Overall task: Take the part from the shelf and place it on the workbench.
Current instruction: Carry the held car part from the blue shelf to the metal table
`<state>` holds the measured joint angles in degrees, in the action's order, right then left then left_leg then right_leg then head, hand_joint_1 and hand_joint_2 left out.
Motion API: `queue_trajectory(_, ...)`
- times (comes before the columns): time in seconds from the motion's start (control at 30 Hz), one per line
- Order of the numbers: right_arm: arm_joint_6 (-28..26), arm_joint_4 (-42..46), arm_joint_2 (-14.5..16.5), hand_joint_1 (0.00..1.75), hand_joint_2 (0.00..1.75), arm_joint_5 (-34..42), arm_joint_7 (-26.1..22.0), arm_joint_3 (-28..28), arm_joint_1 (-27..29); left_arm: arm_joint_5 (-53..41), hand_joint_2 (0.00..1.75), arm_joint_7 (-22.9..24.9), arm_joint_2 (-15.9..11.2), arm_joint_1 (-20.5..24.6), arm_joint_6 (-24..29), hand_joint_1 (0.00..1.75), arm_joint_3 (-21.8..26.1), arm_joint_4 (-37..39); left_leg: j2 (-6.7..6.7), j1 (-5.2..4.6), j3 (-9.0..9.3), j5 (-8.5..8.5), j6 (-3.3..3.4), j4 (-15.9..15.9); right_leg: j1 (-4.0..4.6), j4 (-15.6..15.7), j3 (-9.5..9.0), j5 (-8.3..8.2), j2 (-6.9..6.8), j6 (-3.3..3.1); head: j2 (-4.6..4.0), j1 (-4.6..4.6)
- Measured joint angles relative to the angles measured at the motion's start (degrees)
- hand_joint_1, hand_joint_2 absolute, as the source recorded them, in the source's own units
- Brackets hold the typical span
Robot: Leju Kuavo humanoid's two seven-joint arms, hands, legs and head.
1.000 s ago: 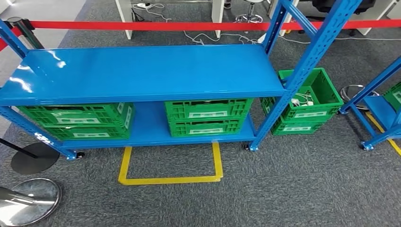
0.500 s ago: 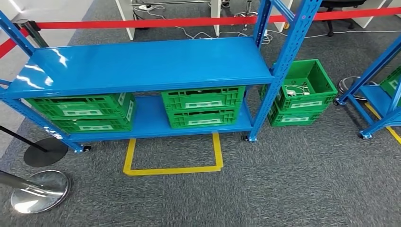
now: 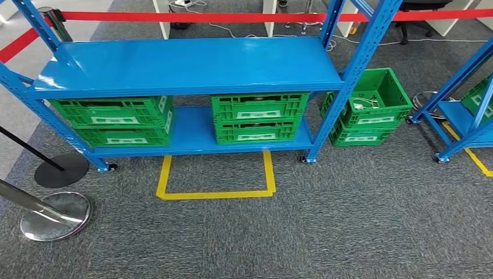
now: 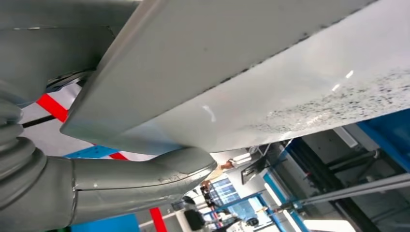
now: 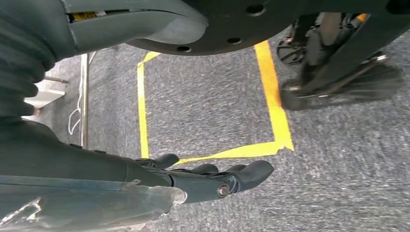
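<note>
White labels on green crates point(image 3: 258, 119) under blue shelf point(image 3: 186, 64), text unreadable. Left hand point(image 4: 140, 179) presses a flat grey part point(image 4: 232, 72) with its thumb. Right hand point(image 5: 212, 181) empty, fingers straight, over carpet.

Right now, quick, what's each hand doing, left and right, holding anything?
Left hand: its thumb lies under a flat grey plate; whether it grips cannot be told.
Right hand: holds nothing, fingers extended over the carpet.

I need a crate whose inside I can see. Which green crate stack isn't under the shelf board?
The green stack on the floor, right of the blue rack; its top crate is open, unlike the two stacks under the board.
</note>
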<state>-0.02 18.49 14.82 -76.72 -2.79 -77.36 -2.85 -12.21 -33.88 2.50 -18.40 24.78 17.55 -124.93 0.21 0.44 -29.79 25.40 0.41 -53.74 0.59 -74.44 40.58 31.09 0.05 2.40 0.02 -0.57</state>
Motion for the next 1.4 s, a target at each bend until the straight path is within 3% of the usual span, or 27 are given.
queue_trajectory(0.03,0.0,-0.1,0.0,0.00,1.75,-0.1,-0.2,0.1,0.0,0.0,1.75,-0.1,0.1,0.0,0.0,1.75,0.1,0.0,0.00,0.00,-0.69,-0.58,-0.09,0.0,-0.03,-0.2,-0.99,-1.71,0.00,-0.06,0.00,-0.03)
queue_trajectory(0.1,0.1,-0.2,-0.1,0.00,1.75,-0.4,-0.5,0.3,0.0,0.0,1.75,-0.2,0.2,-0.2,0.1,1.75,0.2,-0.1,-0.07,-0.02,-1.80,-1.63,-0.42,-0.1,-0.03,5.5,-6.14,-4.47,0.01,-0.36,0.00,-0.04)
queue_trajectory(0.17,0.1,-0.2,-0.2,0.00,1.75,-0.5,-0.7,0.6,-0.2,0.0,1.75,-0.3,0.4,-0.4,0.1,1.75,0.5,-0.2,-0.13,-0.18,-2.41,-2.44,-0.93,-0.2,0.01,14.6,-12.64,-3.35,0.04,-0.81,0.00,-0.03)
queue_trajectory(0.2,0.1,-0.3,-0.2,0.00,1.75,-0.6,-0.8,0.7,-0.3,0.0,1.75,-0.4,0.4,-0.4,0.2,1.75,0.6,-0.4,-0.12,-0.27,-2.61,-2.83,-1.22,-0.4,0.05,17.7,-14.45,-2.22,0.10,-1.02,0.00,0.00)
queue_trajectory(0.23,0.1,-0.3,-0.2,0.00,1.75,-0.6,-0.8,0.8,-0.4,0.0,1.75,-0.4,0.4,-0.4,0.2,1.75,0.7,-0.4,-0.10,-0.33,-2.80,-3.17,-1.50,-0.5,0.09,19.2,-15.14,-1.54,0.15,-1.27,0.00,0.00)
queue_trajectory(0.3,0.2,-0.4,-0.2,0.00,1.75,-0.7,-0.8,0.9,-0.3,-0.1,1.75,-0.4,0.5,-0.5,0.2,1.75,0.8,-0.6,-0.10,-0.30,-3.19,-3.15,-1.98,-0.7,0.04,19.6,-14.71,-1.41,0.14,-1.80,0.00,0.07)
queue_trajectory(0.33,0.2,-0.4,-0.2,0.00,1.75,-0.7,-0.8,1.0,-0.1,-0.1,1.75,-0.4,0.5,-0.5,0.2,1.75,0.8,-0.6,-0.14,-0.31,-3.26,-2.30,-1.62,-0.7,0.02,19.6,-14.53,-1.52,0.11,-1.90,0.00,0.19)
queue_trajectory(0.4,0.2,-0.5,-0.2,0.00,1.75,-0.7,-0.8,1.0,0.0,-0.1,1.75,-0.4,0.5,-0.6,0.2,1.75,0.9,-0.7,-0.19,-0.37,-3.40,-1.06,0.17,-0.8,0.14,19.5,-14.23,-1.71,0.08,-1.97,0.00,0.46)
queue_trajectory(0.43,0.2,-0.6,-0.2,0.00,1.75,-0.8,-0.8,1.0,0.1,-0.1,1.75,-0.4,0.5,-0.6,0.2,1.75,0.9,-0.7,-0.20,-0.40,-3.45,-1.57,1.57,-0.7,0.23,19.4,-14.09,-1.89,0.09,-2.08,0.00,0.55)
queue_trajectory(0.47,0.2,-0.6,-0.2,0.00,1.75,-0.8,-0.8,1.1,0.1,-0.1,1.75,-0.4,0.6,-0.6,0.2,1.75,0.9,-0.7,-0.22,-0.42,-3.57,-2.84,2.47,-0.6,0.36,19.3,-14.00,-2.03,0.08,-2.28,0.00,0.56)
queue_trajectory(0.5,0.1,-0.6,-0.2,0.00,1.75,-1.0,-0.9,1.1,0.1,-0.1,1.75,-0.4,0.6,-0.6,0.2,1.75,0.9,-0.7,-0.22,-0.38,-3.66,-3.92,2.88,-0.5,0.48,19.3,-13.88,-2.16,0.07,-2.44,0.00,0.60)
queue_trajectory(0.53,0.0,-0.6,-0.3,0.00,1.75,-1.2,-1.0,1.3,0.1,-0.1,1.75,-0.4,0.6,-0.7,0.2,1.75,0.9,-0.8,-0.22,-0.32,-3.75,-4.85,2.70,-0.3,0.59,19.2,-13.72,-2.25,0.05,-2.57,0.00,0.60)
queue_trajectory(0.63,-0.2,-0.7,-0.3,0.00,1.75,-1.8,-1.4,1.7,0.2,-0.1,1.75,-0.4,0.7,-1.0,0.2,1.75,1.0,-1.2,-0.21,0.00,-3.97,-5.44,-0.12,-0.1,0.77,18.7,-13.13,-2.35,0.02,-2.75,0.00,0.60)
queue_trajectory(0.7,-0.2,-0.7,-0.3,0.00,1.75,-2.0,-1.6,1.9,0.2,-0.3,1.75,-0.5,0.8,-1.3,0.1,1.75,1.0,-1.5,-0.21,0.10,-4.19,-5.40,-1.32,0.0,0.71,18.6,-12.81,-2.38,-0.02,-2.64,0.00,0.58)
queue_trajectory(0.8,-0.1,-0.6,-0.4,0.00,1.75,-2.0,-1.8,2.1,0.5,-1.3,1.75,-0.9,1.3,-1.8,-0.1,1.75,0.9,-2.3,-0.31,0.16,-3.83,-5.84,-0.68,1.5,0.59,19.2,-12.97,-2.53,-0.27,-1.94,0.00,0.70)
queue_trajectory(0.83,0.2,-0.5,-0.5,0.00,1.75,-1.9,-1.9,2.1,0.6,-2.0,1.75,-1.1,1.7,-2.0,-0.1,1.75,0.7,-2.6,-0.41,0.38,-3.48,-6.31,-0.53,2.5,0.63,18.7,-12.79,-1.80,-0.26,-1.64,0.00,0.68)
queue_trajectory(0.87,0.5,-0.3,-0.5,0.00,1.75,-1.9,-1.9,2.1,0.7,-2.9,1.75,-1.2,2.0,-2.0,-0.1,1.75,0.4,-2.9,-0.57,0.69,-3.22,-6.82,-0.61,3.3,0.58,16.9,-12.12,-0.31,-0.21,-1.23,0.00,0.61)
queue_trajectory(0.97,2.0,0.0,-0.6,0.00,1.75,-1.7,-1.6,2.1,1.0,-5.9,1.75,-1.3,3.0,-1.9,0.4,1.75,-1.4,-3.1,-1.35,1.40,-3.85,-7.51,-1.19,3.7,-0.53,6.9,-7.70,5.83,-0.11,0.40,0.00,0.44)
queue_trajectory(1.0,2.5,0.1,-0.6,0.00,1.75,-1.1,-1.4,2.1,0.8,-6.7,1.75,-1.1,3.2,-1.6,0.4,1.75,-2.1,-3.1,-1.70,1.70,-4.25,-7.67,-1.50,3.5,-1.01,5.1,-6.89,6.38,-0.10,1.00,0.00,0.45)
queue_trajectory(1.03,2.8,0.1,-0.9,0.00,1.75,0.3,-0.7,1.9,0.2,-7.4,1.75,-0.3,3.4,-0.7,-0.1,1.75,-3.1,-2.9,-2.13,2.10,-4.75,-7.90,-1.93,3.3,-1.51,5.2,-7.05,5.76,-0.08,1.67,0.00,0.48)
queue_trajectory(1.07,3.0,0.0,-1.3,0.00,1.75,2.5,0.8,1.5,-1.2,-8.1,1.75,1.0,3.4,1.3,-1.1,1.75,-4.6,-2.2,-2.68,2.62,-5.46,-8.17,-2.47,2.9,-2.12,7.5,-8.14,4.18,0.14,2.46,0.00,0.48)
queue_trajectory(1.13,2.5,-0.8,-2.6,0.00,1.75,7.4,4.8,0.1,-5.6,-9.0,1.75,4.3,2.9,7.2,-2.9,1.75,-8.6,0.1,-3.81,3.40,-7.25,-8.56,-3.90,1.2,-3.40,13.8,-10.93,1.01,2.21,4.23,0.00,0.16)
queue_trajectory(1.17,2.3,-1.2,-3.2,0.00,1.75,9.1,6.1,-0.4,-7.8,-9.3,1.75,5.5,2.5,9.8,-2.9,1.75,-10.7,1.4,-4.26,3.51,-8.01,-8.56,-4.60,0.4,-3.80,15.5,-11.56,0.18,3.30,4.16,-0.01,-0.08)
queue_trajectory(1.2,2.2,-1.5,-3.8,0.00,1.75,10.1,6.7,-0.7,-9.5,-9.4,1.75,6.2,2.2,11.6,-2.5,1.75,-12.7,2.4,-4.54,3.46,-8.45,-8.61,-5.14,-0.2,-3.95,15.8,-11.62,-0.05,4.11,3.62,-0.01,-0.04)
queue_trajectory(1.27,1.9,-1.8,-4.8,0.00,1.75,11.2,6.7,-0.8,-11.1,-9.1,1.75,6.6,1.3,13.3,-1.3,1.75,-15.5,3.9,-5.15,3.53,-8.50,-9.27,-5.72,0.0,-3.58,14.8,-11.15,-0.32,3.59,1.41,-0.02,0.62)
queue_trajectory(1.33,1.7,-1.9,-5.3,0.00,1.75,11.9,6.4,-0.9,-11.3,-8.3,1.75,6.7,0.4,14.1,-0.6,1.75,-16.9,4.8,-4.48,3.61,-8.99,-9.21,-5.71,-0.2,-3.18,15.0,-11.20,-1.06,2.28,0.10,-0.02,1.27)
queue_trajectory(1.4,1.6,-2.0,-5.6,0.00,1.75,12.3,6.1,-0.9,-11.2,-7.7,1.75,6.5,-0.5,14.5,-0.2,1.75,-17.8,5.3,-2.28,3.02,-11.40,-5.52,-5.03,-5.5,-2.78,15.2,-10.91,-1.90,0.88,-0.90,-0.02,1.57)
